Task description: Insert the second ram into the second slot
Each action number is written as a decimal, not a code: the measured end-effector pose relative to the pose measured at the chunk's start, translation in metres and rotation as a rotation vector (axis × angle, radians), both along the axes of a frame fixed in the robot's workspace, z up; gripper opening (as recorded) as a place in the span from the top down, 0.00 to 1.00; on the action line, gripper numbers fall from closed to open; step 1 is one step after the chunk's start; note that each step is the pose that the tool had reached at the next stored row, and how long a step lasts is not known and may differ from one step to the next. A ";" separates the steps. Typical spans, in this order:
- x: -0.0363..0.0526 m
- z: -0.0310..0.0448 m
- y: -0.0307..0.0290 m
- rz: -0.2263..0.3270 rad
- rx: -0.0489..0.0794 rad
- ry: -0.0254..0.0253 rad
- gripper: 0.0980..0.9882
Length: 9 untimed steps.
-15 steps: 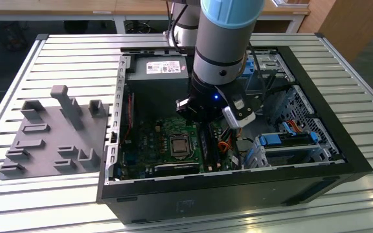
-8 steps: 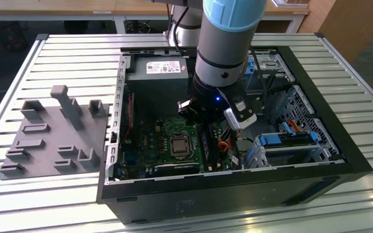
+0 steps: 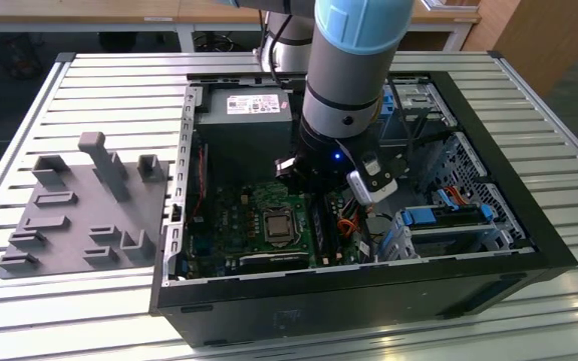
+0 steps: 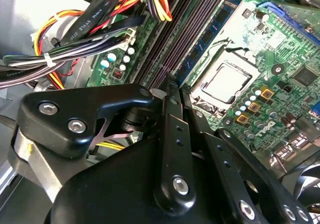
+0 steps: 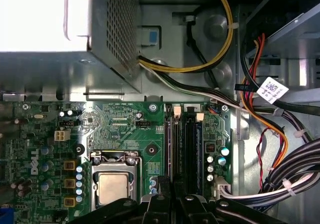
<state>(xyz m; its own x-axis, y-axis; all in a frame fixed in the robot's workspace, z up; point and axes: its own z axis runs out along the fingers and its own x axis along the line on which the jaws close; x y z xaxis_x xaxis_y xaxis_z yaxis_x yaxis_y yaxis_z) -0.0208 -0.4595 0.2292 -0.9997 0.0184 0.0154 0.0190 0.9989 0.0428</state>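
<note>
The second ram (image 4: 212,34), a dark blue-green stick, stands on edge in the memory slot closest to the processor socket (image 4: 222,82). The slots beside it (image 4: 185,29) look bare. In the exterior view the same stick shows as a dark strip (image 3: 318,219) on the motherboard. My gripper (image 4: 174,82) hangs over the middle of the slots, its two fingers drawn together at the tips with nothing seen between them. I cannot tell whether the tips touch the stick. In the first wrist view the gripper (image 5: 173,196) covers the slots' (image 5: 186,149) lower end.
The open computer case (image 3: 530,248) lies on a slatted metal table (image 3: 118,90). Bundled cables (image 4: 75,49) run close beside the slots, and the power supply (image 3: 244,113) sits at the back. Blue drive brackets (image 3: 445,218) are on the exterior view's right, and a grey fixture plate (image 3: 78,210) on its left.
</note>
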 end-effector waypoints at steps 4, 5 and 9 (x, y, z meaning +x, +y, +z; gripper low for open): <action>0.0004 -0.0003 -0.0001 0.000 0.000 -0.0001 0.96; 0.0004 -0.0006 -0.0002 0.000 0.000 -0.0001 0.96; 0.0011 -0.0042 -0.0004 0.000 0.000 -0.0002 0.96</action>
<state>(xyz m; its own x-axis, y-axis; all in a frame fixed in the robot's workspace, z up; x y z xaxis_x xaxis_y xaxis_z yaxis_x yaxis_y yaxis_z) -0.0197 -0.4599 0.2250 -0.9997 0.0183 0.0152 0.0190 0.9989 0.0430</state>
